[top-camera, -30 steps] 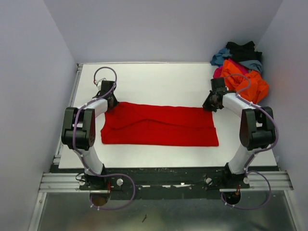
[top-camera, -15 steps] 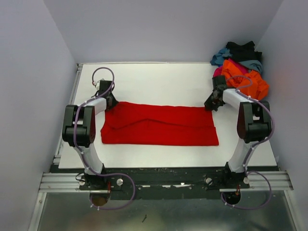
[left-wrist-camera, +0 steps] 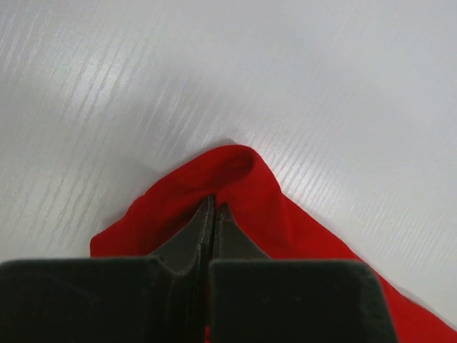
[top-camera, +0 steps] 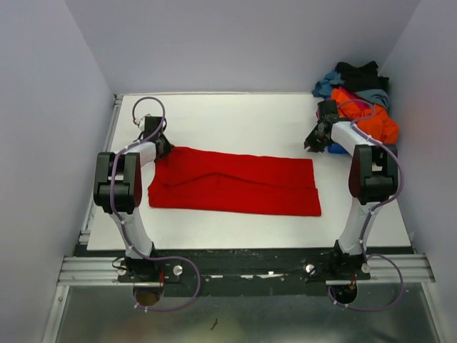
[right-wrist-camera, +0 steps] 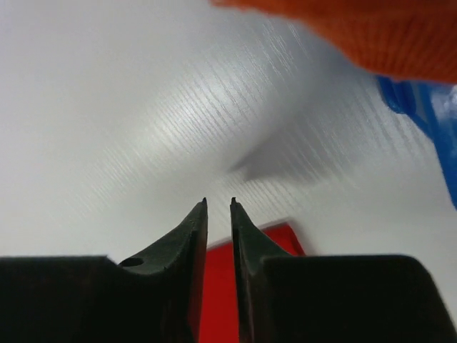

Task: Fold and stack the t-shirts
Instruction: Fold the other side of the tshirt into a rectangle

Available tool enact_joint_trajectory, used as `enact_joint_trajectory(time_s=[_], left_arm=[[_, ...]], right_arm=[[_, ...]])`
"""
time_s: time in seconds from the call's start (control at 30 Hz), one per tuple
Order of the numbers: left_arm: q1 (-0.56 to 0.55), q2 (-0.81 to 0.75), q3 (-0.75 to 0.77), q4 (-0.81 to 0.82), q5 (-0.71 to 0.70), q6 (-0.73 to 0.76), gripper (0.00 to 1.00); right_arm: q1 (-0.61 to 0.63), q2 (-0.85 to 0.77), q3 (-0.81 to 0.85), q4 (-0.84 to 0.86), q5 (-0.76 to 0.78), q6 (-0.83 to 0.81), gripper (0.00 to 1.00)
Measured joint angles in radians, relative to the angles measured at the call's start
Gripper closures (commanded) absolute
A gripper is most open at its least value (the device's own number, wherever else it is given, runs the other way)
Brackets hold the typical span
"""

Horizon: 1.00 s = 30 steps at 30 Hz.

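Left gripper: your left gripper (left-wrist-camera: 214,211) was pinched together on the far left corner of the red shirt (top-camera: 232,187). The cloth was bunched in a small hump around the tips.
Right gripper: your right gripper (right-wrist-camera: 218,204) stood slightly apart, with a narrow gap between the fingers and nothing in it. It hung just over the shirt's far right corner, and that corner showed on the table behind the tips.
Red shirt: it lay flat as a long band across the middle of the table (top-camera: 235,118), running left to right between your two arms. A fold line ran along its length, and its far left edge came to a point at the left gripper.
Pile: the pile (top-camera: 357,96) of other shirts sat bunched at the far right corner of the table, close to your right arm. Black cloth was on its far side, with blue and grey-blue cloth beside that. The orange shirt (top-camera: 375,125) was nearest to you.
Orange shirt: in the right wrist view it showed blurred along the top edge, just above the blue rim of the bin (right-wrist-camera: 421,107).
Arms: both of your arms reached forward, one to each far corner of the red shirt.
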Motion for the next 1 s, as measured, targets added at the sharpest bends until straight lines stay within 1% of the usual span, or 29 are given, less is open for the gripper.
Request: enact_joint_trajectory(time_s=[0.07, 0.1, 0.13, 0.23, 0.27, 0.3, 0.33, 0.47, 0.5, 0.57, 0.6, 0.63, 0.67, 0.7, 0.73, 0.8, 0.93, 1.0], left_arm=[[0.000, -0.012, -0.021, 0.015, 0.000, -0.005, 0.97], [0.000, -0.017, -0.029, 0.019, 0.000, -0.006, 0.96], [0.000, -0.022, -0.035, 0.022, 0.000, -0.007, 0.91], [0.000, -0.030, -0.042, 0.027, 0.000, -0.007, 0.75], [0.000, -0.032, -0.043, 0.029, 0.000, -0.008, 0.71], [0.000, -0.037, -0.047, 0.034, 0.000, -0.006, 0.71], [0.000, -0.042, -0.051, 0.035, 0.000, -0.007, 0.70], [0.001, -0.092, -0.074, 0.038, -0.002, -0.006, 0.68], [0.001, -0.104, -0.076, 0.039, -0.004, -0.004, 0.67], [0.002, -0.127, -0.076, 0.041, -0.009, -0.002, 0.67], [0.003, -0.136, -0.076, 0.041, -0.011, 0.000, 0.67], [0.004, -0.149, -0.075, 0.042, -0.011, 0.002, 0.67], [0.004, -0.155, -0.075, 0.042, -0.012, 0.004, 0.67], [0.004, -0.162, -0.074, 0.043, -0.013, 0.008, 0.67], [0.004, -0.164, -0.073, 0.045, -0.014, 0.010, 0.67], [0.004, -0.164, -0.073, 0.050, -0.014, 0.016, 0.68], [0.013, -0.155, -0.056, 0.042, -0.008, 0.021, 0.68], [0.027, -0.131, -0.026, 0.044, -0.003, 0.022, 0.66]], right_arm=[[0.000, -0.023, -0.021, 0.011, 0.007, -0.021, 0.62], [0.000, -0.042, -0.043, 0.018, 0.013, -0.031, 0.56], [0.000, -0.062, -0.066, 0.019, 0.019, -0.039, 0.53], [0.000, -0.119, -0.135, 0.023, 0.029, -0.057, 0.52], [0.000, -0.135, -0.162, 0.026, 0.031, -0.063, 0.52], [0.000, -0.145, -0.183, 0.028, 0.031, -0.068, 0.53], [0.000, -0.151, -0.202, 0.032, 0.031, -0.071, 0.58], [0.000, -0.140, -0.230, 0.026, 0.031, -0.084, 0.56], [0.000, -0.136, -0.228, 0.026, 0.031, -0.086, 0.60], [0.000, -0.126, -0.216, 0.019, 0.031, -0.087, 0.63], [0.000, -0.117, -0.204, 0.015, 0.031, -0.088, 0.69], [0.000, -0.108, -0.193, 0.015, 0.031, -0.089, 0.80], [0.000, -0.102, -0.186, 0.017, 0.031, -0.091, 0.88], [0.000, -0.100, -0.185, 0.018, 0.031, -0.092, 0.90], [0.000, -0.100, -0.185, 0.014, 0.030, -0.090, 0.96], [0.000, -0.100, -0.184, 0.013, 0.031, -0.090, 1.00], [0.000, -0.089, -0.150, -0.014, 0.036, -0.093, 0.99], [0.000, -0.079, -0.120, -0.028, 0.043, -0.093, 0.99]])
